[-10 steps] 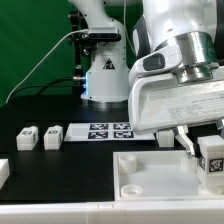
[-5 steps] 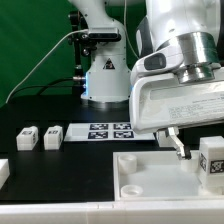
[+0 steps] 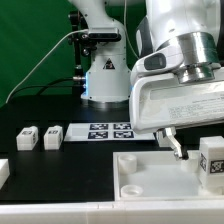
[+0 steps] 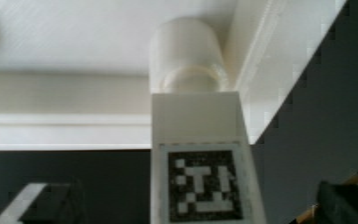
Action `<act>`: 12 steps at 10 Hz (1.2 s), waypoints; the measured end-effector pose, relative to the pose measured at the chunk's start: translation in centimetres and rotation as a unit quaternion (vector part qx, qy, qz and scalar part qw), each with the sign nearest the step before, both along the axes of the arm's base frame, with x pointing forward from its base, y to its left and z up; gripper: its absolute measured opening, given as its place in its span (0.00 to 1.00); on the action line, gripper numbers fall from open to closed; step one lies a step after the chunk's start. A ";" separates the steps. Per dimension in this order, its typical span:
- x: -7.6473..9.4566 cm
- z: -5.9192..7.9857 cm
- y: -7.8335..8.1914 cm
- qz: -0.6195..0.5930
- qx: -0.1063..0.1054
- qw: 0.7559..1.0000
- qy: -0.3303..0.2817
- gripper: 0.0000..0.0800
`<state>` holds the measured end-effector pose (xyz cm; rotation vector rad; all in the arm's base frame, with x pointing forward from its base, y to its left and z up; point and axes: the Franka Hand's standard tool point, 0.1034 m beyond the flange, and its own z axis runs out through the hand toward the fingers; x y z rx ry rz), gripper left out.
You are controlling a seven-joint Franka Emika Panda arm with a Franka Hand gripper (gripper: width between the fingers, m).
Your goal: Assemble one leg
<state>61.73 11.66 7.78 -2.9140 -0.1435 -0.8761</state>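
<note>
Since the leg [image 3: 211,160] stands upright by itself at a corner of the large white piece [image 3: 150,175], I judge it seated there; gripper [image 3: 192,148] jaws stand wide around it, gripping nothing.

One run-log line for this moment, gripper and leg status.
gripper: open, jaws either side of the leg | leg: upright at tabletop corner, not gripped | three spare legs: on table | marker board: untouched
</note>
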 end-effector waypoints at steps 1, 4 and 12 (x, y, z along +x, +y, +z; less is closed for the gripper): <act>0.0 0.0 0.0 0.000 0.000 1.000 0.000 0.81; 0.1 1.8 0.1 0.002 0.001 1.000 0.011 0.81; -0.2 4.8 1.2 0.014 0.011 0.964 0.264 0.81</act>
